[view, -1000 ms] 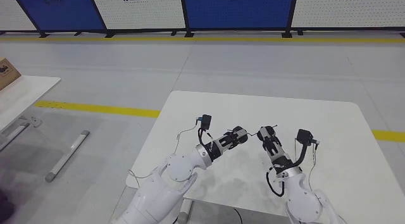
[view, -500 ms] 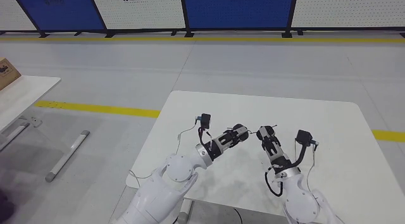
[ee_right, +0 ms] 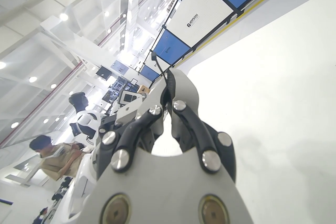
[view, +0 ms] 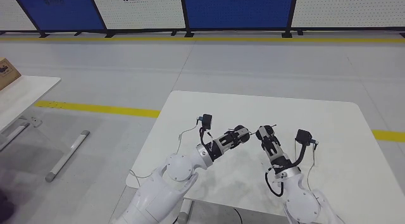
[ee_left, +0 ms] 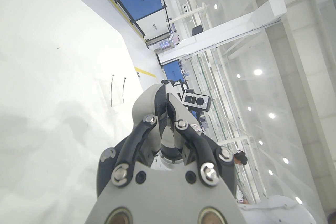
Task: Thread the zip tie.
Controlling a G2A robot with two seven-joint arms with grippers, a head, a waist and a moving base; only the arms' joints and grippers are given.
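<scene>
A thin black zip tie sticks out past the tips of my right gripper, which is shut on it, with the square head at the free end. In the top view the right gripper hovers over the white table, tip to tip with my left gripper. A short dark stretch of the zip tie bridges the two. The left gripper has its pads pressed together, and a bit of black strip shows at their tips.
Two spare black zip ties lie side by side on the table beyond the left gripper. The right arm's wrist camera sits behind the right fingertips. The table's far edge lies well beyond both arms.
Both grippers have stayed shut and nearly still, with only a slight drift of the tips toward each other.
</scene>
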